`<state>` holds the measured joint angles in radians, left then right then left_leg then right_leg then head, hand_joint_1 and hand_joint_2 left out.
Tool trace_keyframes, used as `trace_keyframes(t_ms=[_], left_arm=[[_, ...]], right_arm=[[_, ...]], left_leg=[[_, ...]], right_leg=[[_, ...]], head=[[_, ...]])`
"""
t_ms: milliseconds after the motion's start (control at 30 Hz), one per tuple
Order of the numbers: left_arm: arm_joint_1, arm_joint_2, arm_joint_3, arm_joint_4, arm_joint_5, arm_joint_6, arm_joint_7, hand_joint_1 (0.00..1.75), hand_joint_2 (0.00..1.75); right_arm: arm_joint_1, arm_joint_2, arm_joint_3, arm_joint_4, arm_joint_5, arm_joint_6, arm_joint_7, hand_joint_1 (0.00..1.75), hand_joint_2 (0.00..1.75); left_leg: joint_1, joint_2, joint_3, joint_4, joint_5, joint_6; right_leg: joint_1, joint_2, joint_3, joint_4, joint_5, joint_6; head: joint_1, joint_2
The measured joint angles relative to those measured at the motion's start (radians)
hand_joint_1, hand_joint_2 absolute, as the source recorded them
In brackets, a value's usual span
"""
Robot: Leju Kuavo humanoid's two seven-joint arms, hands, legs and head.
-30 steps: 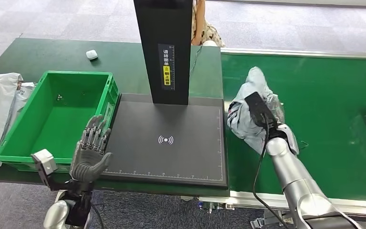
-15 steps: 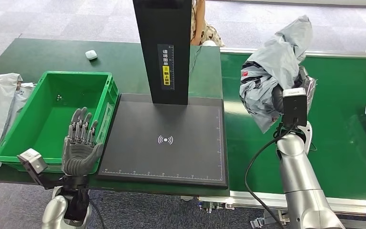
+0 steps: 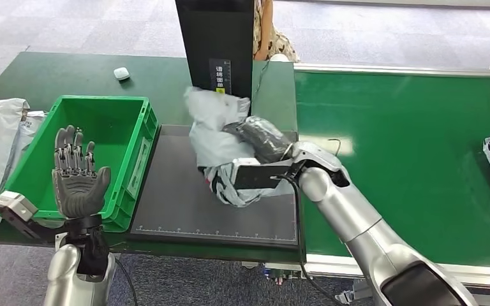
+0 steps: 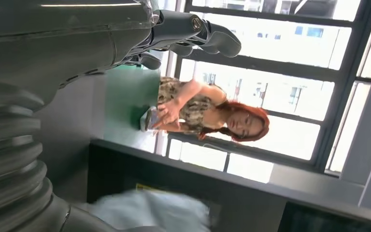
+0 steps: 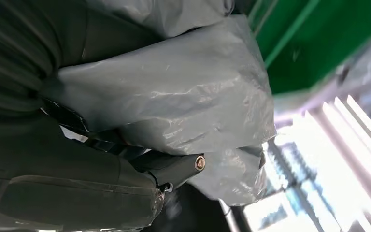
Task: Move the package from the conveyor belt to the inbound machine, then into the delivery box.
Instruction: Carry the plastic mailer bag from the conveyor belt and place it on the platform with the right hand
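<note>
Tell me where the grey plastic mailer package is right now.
In the head view, the crumpled grey plastic mailer package is gripped by the right hand over the black scanner platform, just in front of its black upright column, right of the green plastic crate.

The right hand [image 3: 261, 137] has swung the grey package [image 3: 220, 137] off the conveyor belt [image 3: 408, 127], where it was raised half a second ago, over to the inbound machine [image 3: 178, 197], fingers wrapped around it. The left hand [image 3: 76, 182] has risen and drifted outward, its fingers spread before the delivery box [image 3: 111, 108].
</note>
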<state>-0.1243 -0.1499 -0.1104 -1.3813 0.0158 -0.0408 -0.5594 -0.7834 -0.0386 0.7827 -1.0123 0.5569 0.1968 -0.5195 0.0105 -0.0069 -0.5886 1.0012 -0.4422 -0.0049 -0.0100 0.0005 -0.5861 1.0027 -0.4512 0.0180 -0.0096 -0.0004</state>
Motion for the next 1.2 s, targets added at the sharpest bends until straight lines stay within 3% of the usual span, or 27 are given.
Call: trace_keyframes(t_ms=[133, 333, 667, 867, 1000, 1200], left_arm=[[0.000, 0.000, 0.023, 0.000, 0.002, 0.018, 0.000, 0.00, 1.75], [0.005, 0.000, 0.045, -0.007, 0.002, 0.035, 0.008, 0.00, 1.75], [0.016, 0.001, 0.058, -0.014, 0.002, 0.038, 0.012, 0.00, 1.75], [0.026, 0.001, 0.059, -0.017, 0.003, 0.054, 0.037, 0.00, 1.75], [0.032, 0.001, 0.059, -0.025, 0.001, 0.067, 0.055, 0.00, 1.75], [0.048, 0.001, 0.052, -0.043, -0.011, 0.071, 0.059, 0.00, 1.75]], right_arm=[[-0.066, 0.024, 0.168, 0.098, -0.008, 0.131, 0.016, 1.75, 1.75], [-0.135, 0.045, 0.337, 0.193, -0.033, 0.217, 0.066, 1.75, 1.75], [-0.175, 0.051, 0.438, 0.256, -0.040, 0.243, 0.095, 1.75, 1.75], [-0.211, 0.062, 0.535, 0.331, 0.033, 0.278, 0.258, 1.75, 1.75], [-0.224, 0.061, 0.600, 0.374, 0.084, 0.198, 0.348, 0.00, 1.75], [-0.187, 0.042, 0.558, 0.385, 0.050, -0.062, 0.372, 0.00, 1.75]], left_leg=[[0.000, -0.001, -0.001, 0.000, 0.000, 0.000], [0.000, -0.001, -0.001, 0.001, 0.000, 0.000], [0.000, -0.001, 0.000, 0.001, 0.000, 0.000], [0.000, -0.001, 0.001, 0.001, 0.000, 0.000], [0.000, -0.001, 0.003, 0.001, 0.000, 0.000], [0.000, -0.001, 0.004, 0.001, 0.000, 0.000]], right_leg=[[0.000, -0.001, 0.000, 0.000, 0.000, 0.000], [-0.001, -0.001, 0.000, 0.000, 0.000, 0.000], [-0.001, 0.000, 0.000, 0.000, 0.000, 0.000], [-0.001, 0.000, 0.001, 0.000, 0.000, 0.000], [-0.001, -0.001, 0.003, -0.001, 0.000, 0.000], [-0.001, -0.001, 0.005, -0.001, 0.001, 0.000]], head=[[0.000, 0.000], [0.000, 0.000], [0.000, 0.000], [0.000, 0.000], [0.000, 0.000], [0.001, 0.000]])
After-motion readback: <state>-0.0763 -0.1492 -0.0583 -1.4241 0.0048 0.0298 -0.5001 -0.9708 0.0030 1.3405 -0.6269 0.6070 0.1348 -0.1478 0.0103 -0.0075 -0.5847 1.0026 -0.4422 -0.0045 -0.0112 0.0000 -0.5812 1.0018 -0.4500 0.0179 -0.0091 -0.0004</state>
